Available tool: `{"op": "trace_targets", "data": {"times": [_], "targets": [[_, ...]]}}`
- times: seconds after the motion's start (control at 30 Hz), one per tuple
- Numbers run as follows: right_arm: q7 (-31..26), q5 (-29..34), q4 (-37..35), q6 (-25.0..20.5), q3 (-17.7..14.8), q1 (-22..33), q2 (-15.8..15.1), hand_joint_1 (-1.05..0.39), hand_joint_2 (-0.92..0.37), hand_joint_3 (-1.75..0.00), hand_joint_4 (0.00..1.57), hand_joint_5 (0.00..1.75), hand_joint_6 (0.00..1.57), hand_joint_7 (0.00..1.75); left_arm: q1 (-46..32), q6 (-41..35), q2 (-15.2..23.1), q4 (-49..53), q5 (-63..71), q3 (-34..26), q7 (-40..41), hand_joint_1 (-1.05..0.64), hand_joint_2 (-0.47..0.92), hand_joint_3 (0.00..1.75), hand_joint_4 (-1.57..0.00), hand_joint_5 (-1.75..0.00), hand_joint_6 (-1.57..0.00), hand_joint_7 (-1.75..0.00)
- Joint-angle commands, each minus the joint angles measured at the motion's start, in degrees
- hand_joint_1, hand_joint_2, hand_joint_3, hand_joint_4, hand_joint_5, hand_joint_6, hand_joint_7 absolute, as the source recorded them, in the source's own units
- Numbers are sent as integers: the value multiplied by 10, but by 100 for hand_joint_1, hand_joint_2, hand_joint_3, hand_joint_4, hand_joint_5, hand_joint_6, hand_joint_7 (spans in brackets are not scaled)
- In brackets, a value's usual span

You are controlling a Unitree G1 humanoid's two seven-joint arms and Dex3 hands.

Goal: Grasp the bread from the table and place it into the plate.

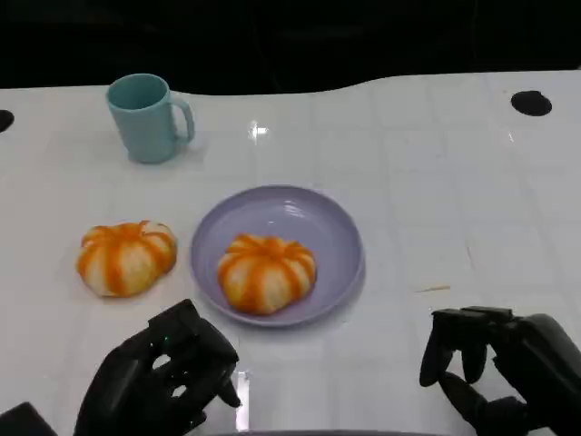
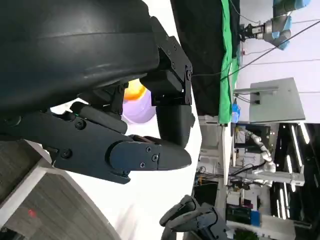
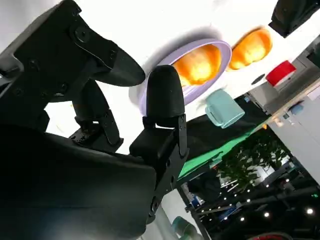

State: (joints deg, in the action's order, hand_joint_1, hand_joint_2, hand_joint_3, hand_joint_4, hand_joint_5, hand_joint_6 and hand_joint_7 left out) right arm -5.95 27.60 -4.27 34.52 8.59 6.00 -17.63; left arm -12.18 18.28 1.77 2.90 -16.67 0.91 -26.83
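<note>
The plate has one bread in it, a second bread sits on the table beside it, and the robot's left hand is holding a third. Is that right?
Not quite. The left hand holds nothing; its fingers are closed above the table, as the head view shows. The rest stands: one bread in the plate, whose rim is lilac, and a second bread on the table beside it.

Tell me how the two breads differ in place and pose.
The left bread lies on the bare table; the other bread lies in the plate. The left bread is nearer the mug. Both are round with orange stripes, and neither hand touches them.
</note>
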Motion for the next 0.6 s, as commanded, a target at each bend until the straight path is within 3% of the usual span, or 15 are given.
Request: {"op": "trace_targets", "data": {"times": [0.03, 0.6], "targets": [[-23, 6, -29, 23, -4, -14, -3, -4, -21, -143, 85, 175, 77, 143, 6, 10, 7, 12, 6, -5, 1, -55, 92, 31, -64, -175, -59, -149], [-58, 30, -65, 43, 3, -31, -1, -7, -16, -147, 88, 172, 80, 141, 13, 14, 9, 23, -2, -11, -7, -53, 92, 32, -68, -175, -60, -150]]}}
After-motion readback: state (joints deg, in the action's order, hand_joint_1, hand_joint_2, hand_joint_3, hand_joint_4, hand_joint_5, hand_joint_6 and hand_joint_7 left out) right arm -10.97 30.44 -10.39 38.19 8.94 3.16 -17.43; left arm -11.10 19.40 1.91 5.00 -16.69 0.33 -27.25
